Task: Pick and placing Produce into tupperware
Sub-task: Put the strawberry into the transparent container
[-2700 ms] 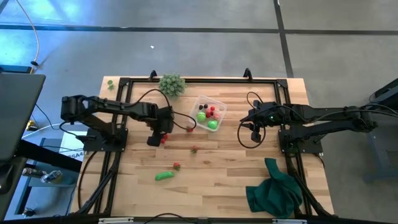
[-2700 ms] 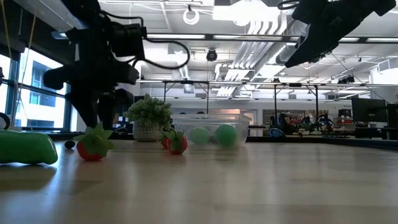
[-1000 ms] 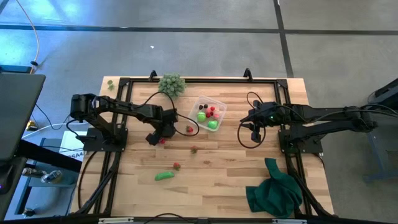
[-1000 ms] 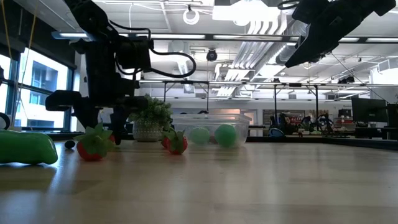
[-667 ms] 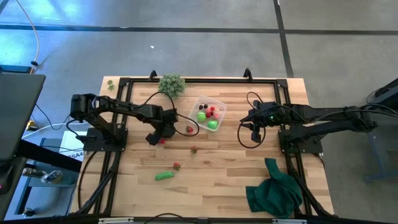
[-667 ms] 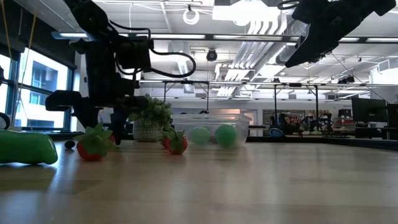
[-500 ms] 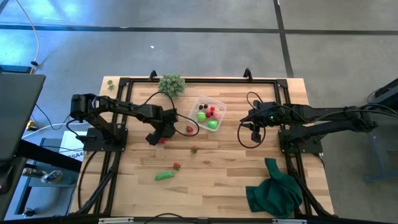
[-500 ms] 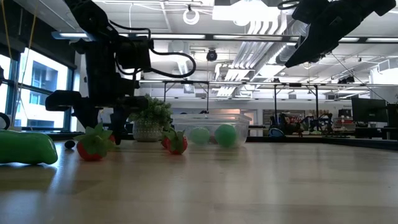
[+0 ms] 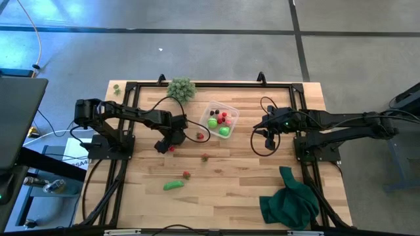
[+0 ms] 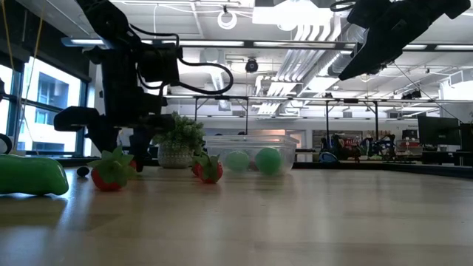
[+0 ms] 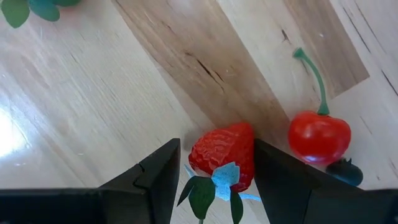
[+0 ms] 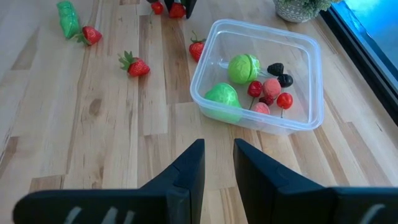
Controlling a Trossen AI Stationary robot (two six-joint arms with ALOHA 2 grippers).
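Observation:
My left gripper (image 11: pixel 217 186) points down at the table's left middle, open, with a red strawberry (image 11: pixel 222 155) lying on the wood between its fingers. A sliver of wood shows beside one finger; the other stands close against the berry. A cherry (image 11: pixel 318 137) and a dark berry (image 11: pixel 344 171) lie just beside them. The clear tupperware (image 9: pixel 231 109) stands at the far middle and holds green pieces and small berries (image 12: pixel 268 87). My right gripper (image 12: pixel 219 171) hangs open and empty above the table, right of the tupperware.
Loose strawberries (image 9: pixel 200 136) (image 9: pixel 205 157) (image 9: pixel 186 175) and a green oblong piece (image 9: pixel 172 185) lie on the bare wood toward the near side. A potted green plant (image 9: pixel 181 88) sits at the far edge. A dark green cloth (image 9: pixel 289 200) lies at the near right.
Since the earliest frames my left gripper has come down to the table around the strawberry. Over the last second both arms and all the produce have kept still.

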